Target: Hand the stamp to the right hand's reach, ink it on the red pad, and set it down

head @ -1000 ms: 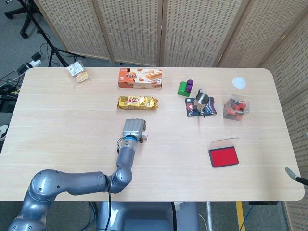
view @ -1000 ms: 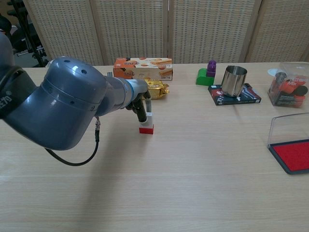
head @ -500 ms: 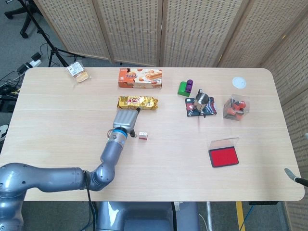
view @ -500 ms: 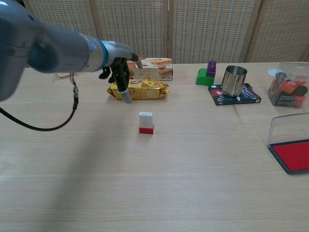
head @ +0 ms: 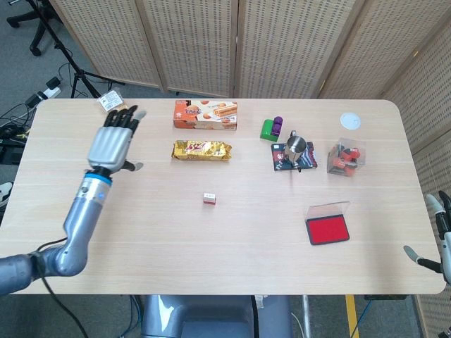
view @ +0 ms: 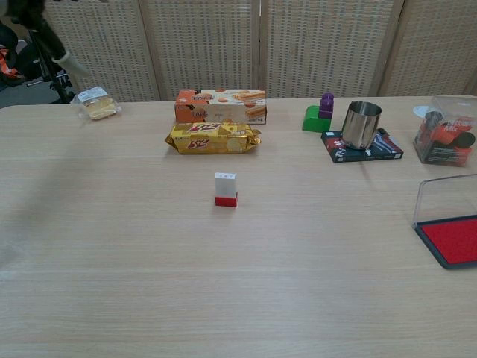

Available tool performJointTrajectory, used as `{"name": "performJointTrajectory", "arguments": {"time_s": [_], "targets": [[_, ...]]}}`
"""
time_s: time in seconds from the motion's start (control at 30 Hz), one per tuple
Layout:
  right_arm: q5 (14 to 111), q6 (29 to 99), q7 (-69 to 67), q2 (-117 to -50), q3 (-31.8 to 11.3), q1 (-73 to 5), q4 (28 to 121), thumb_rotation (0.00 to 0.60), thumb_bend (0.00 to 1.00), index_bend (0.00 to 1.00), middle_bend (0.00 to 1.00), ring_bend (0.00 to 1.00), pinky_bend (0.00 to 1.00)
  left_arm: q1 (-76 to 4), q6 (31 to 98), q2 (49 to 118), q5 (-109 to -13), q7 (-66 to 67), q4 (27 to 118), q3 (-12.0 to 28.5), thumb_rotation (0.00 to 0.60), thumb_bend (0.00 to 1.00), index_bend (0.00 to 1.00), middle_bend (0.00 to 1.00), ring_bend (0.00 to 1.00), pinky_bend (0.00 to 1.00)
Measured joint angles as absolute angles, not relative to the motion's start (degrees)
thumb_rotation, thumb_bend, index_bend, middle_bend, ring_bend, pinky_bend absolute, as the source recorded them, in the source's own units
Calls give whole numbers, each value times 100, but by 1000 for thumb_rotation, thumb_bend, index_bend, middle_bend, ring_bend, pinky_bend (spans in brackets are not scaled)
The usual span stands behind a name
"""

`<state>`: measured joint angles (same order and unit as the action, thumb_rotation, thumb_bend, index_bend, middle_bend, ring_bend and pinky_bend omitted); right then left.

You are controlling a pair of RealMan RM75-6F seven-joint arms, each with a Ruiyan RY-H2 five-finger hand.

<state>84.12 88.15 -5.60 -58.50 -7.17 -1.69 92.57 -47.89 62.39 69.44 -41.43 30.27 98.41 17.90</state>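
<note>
While the stamp (head: 209, 198) stands alone mid-table, the left hand (head: 113, 144) is up with fingers spread and empty, the right hand (head: 438, 229) waits with fingers apart, so inking on the red pad (head: 327, 230) is left.

Left robot hand (head: 111, 144) raised over the worktop's far left area, fingers extended and spread, holding nothing; forearm runs back toward the near left edge. Right robot hand (head: 438, 232) partly visible off the near right corner, fingers apart, empty.
</note>
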Motion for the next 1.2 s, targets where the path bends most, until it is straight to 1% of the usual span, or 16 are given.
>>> {"name": "performJointTrajectory", "arguments": {"time_s": [0.1, 0.2, 0.23, 0.3, 0.33, 0.37, 0.4, 0.43, 0.5, 0.57, 0.6, 0.63, 0.73, 0.9, 1.03, 1.2], "targets": [[8392, 8690, -270, -5764, -813, -327, 9354, 600, 0, 0, 0, 0, 0, -4097, 6715, 6642, -4788, 2384, 9952, 1565, 600, 31, 0, 0, 0, 0], [8385, 8445, 67, -5637, -952, -609, 9499, 600, 0, 0, 1, 0, 0, -3542, 7320, 6383, -5090, 2226, 10179, 1314, 600, 34, 0, 0, 0, 0], [8375, 8334, 146, -5598, -997, -713, 9549, 600, 0, 0, 23, 0, 0, -3361, 7509, 6267, -5141, 2222, 10343, 1225, 600, 35, 0, 0, 0, 0], [8341, 8034, 300, -5512, -1100, -964, 9669, 600, 0, 0, 147, 94, 56, -3139, 7653, 6086, -5191, 2214, 10627, 1097, 600, 39, 0, 0, 0, 0], [8324, 7886, 352, -5482, -1145, -1085, 9719, 600, 0, 0, 262, 214, 162, -3025, 7692, 5970, -5227, 2211, 10821, 1016, 600, 41, 0, 0, 0, 0], [8305, 7674, 402, -5452, -1207, -1265, 9778, 600, 0, 0, 378, 358, 320, -2956, 7717, 5887, -5258, 2204, 10961, 958, 600, 43, 0, 0, 0, 0], [8286, 7504, 427, -5437, -1253, -1407, 9810, 600, 0, 0, 430, 421, 405, -2884, 7745, 5808, -5292, 2194, 11091, 901, 600, 45, 0, 0, 0, 0], [8263, 7330, 443, -5428, -1297, -1546, 9833, 600, 0, 0, 521, 524, 572, -2787, 7768, 5704, -5350, 2169, 11238, 831, 600, 47, 0, 0, 0, 0], [8168, 6900, 438, -5420, -1390, -1848, 9869, 600, 0, 0, 642, 652, 778, -2691, 7778, 5594, -5455, 2112, 11360, 748, 600, 51, 0, 0, 0, 0], [8007, 6441, 400, -5416, -1480, -2139, 9913, 600, 0, 0, 755, 779, 937, -2635, 7778, 5541, -5567, 2033, 11403, 724, 600, 54, 0, 0, 0, 0], [7914, 6239, 384, -5416, -1522, -2270, 9937, 600, 0, 0, 787, 816, 968, -2615, 7777, 5531, -5605, 1994, 11408, 721, 600, 54, 0, 0, 0, 0], [7805, 6035, 381, -5418, -1567, -2414, 9964, 600, 0, 0, 828, 866, 994, -2586, 7776, 5518, -5633, 1930, 11415, 723, 600, 56, 0, 0, 0, 0], [7320, 5473, 550, -5505, -1730, -2991, 10091, 600, 0, 0, 906, 964, 1000, -2502, 7767, 5440, -5681, 1736, 11445, 754, 600, 60, 0, 0, 0, 0], [6052, 5022, 1267, -5772, -1883, -3739, 10364, 600, 0, 15, 967, 1000, 1000, -2417, 7715, 5328, -5734, 1581, 11468, 811, 600, 60, 0, 0, 0, 0], [4791, 4935, 1873, -6077, -1917, -4328, 10535, 600, 0, 145, 991, 1000, 1000, -2387, 7595, 5237, -5691, 1442, 11461, 871, 600, 62, 0, 0, 0, 0], [3052, 5222, 2840, -6751, -1888, -5317, 10614, 600, 0, 275, 1000, 1000, 1000, -2375, 7460, 5149, -5575, 1297, 11431, 959, 600, 63, 0, 0, 0, 0]]}}
